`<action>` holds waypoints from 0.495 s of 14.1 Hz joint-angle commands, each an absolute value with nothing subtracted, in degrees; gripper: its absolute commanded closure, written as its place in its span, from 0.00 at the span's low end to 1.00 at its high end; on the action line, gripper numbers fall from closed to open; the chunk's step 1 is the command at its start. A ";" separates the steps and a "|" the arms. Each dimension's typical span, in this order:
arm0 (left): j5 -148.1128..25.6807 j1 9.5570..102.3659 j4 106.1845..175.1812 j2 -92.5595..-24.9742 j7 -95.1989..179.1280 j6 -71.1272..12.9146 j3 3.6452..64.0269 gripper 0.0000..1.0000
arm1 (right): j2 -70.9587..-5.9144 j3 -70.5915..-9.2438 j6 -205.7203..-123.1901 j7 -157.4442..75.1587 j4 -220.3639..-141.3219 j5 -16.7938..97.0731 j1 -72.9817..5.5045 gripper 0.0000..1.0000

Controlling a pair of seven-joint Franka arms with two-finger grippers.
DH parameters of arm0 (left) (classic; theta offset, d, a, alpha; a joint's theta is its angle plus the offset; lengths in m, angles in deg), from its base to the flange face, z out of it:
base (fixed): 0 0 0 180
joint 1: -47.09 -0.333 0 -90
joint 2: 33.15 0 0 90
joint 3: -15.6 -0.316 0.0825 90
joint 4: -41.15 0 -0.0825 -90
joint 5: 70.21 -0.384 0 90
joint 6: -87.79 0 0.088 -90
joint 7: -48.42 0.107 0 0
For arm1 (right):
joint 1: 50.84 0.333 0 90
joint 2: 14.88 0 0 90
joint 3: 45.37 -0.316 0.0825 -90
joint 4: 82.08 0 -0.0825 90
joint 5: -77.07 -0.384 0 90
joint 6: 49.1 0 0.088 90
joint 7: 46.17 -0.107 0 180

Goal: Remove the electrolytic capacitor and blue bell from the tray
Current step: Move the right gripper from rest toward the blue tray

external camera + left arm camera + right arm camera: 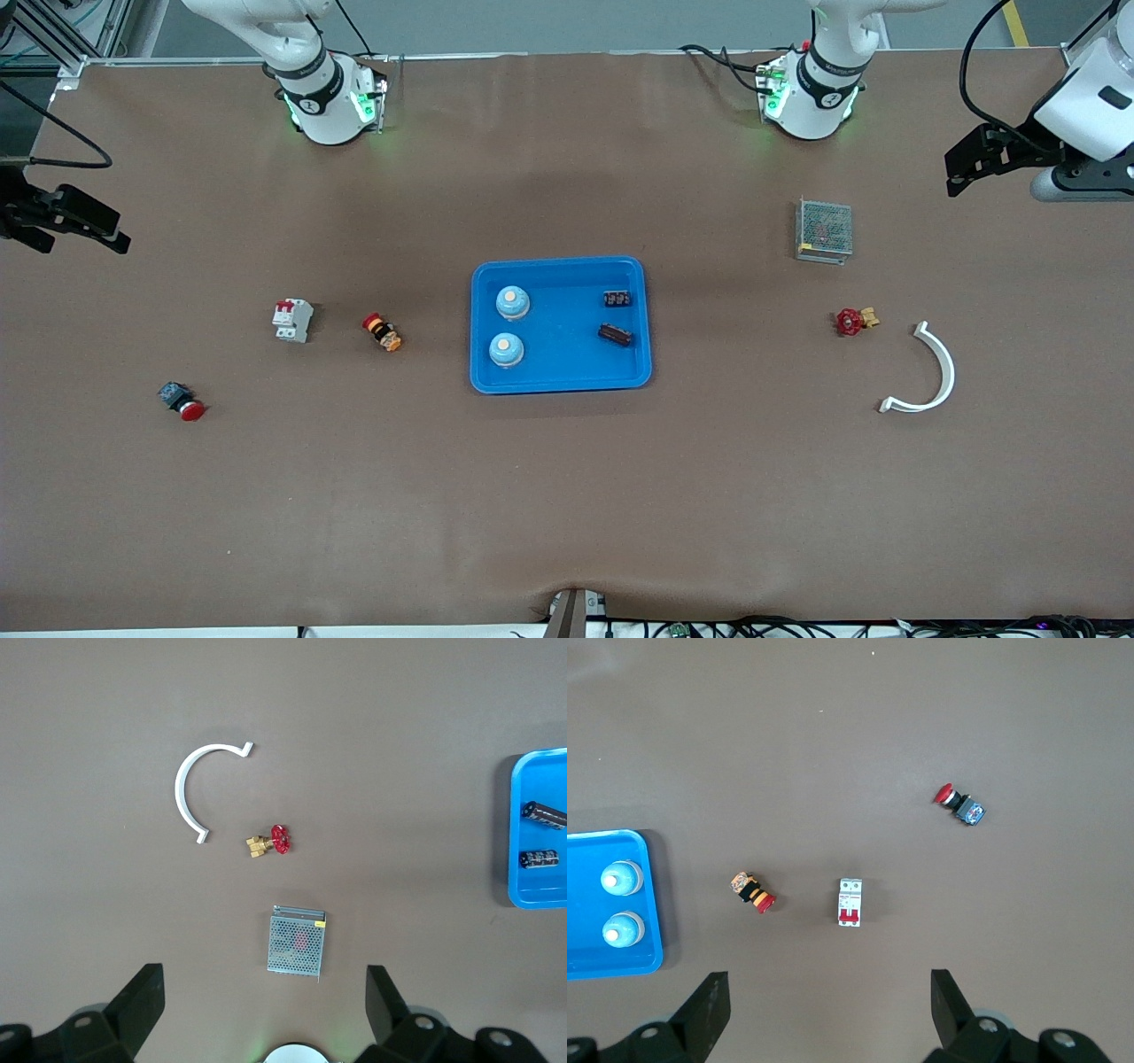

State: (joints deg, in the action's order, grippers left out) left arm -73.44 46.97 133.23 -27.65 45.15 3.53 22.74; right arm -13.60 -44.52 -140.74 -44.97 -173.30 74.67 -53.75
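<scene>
A blue tray (560, 263) lies mid-table. In it sit two blue bells (512, 302) (506, 350) toward the right arm's end and two dark capacitors (617, 299) (616, 335) toward the left arm's end. The capacitors (543, 813) show in the left wrist view, the bells (622, 878) in the right wrist view. My left gripper (955, 173) (261, 983) is open and empty, up in the air over the left arm's end of the table. My right gripper (84, 235) (827, 983) is open and empty over the right arm's end.
A metal mesh box (824, 230), a red-handled brass valve (855, 320) and a white curved piece (935, 372) lie toward the left arm's end. A white circuit breaker (292, 320), a yellow-black switch (382, 331) and a red push button (182, 401) lie toward the right arm's end.
</scene>
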 commanded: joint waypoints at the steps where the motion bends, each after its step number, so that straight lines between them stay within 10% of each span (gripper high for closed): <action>1: -74.51 47.00 131.85 -28.14 46.21 4.65 22.89 0.00 | -13.04 -44.84 -140.59 -44.59 -173.84 74.00 -54.18 0.00; 7: -74.51 47.09 131.24 -28.31 45.60 4.56 22.89 0.00 | -13.39 -44.93 -141.03 -44.95 -174.28 74.26 -54.09 0.00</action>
State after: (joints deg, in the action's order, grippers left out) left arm -73.44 46.95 133.11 -27.65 45.15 3.53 22.73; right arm -13.74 -44.52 -140.74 -44.97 -173.40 74.67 -53.75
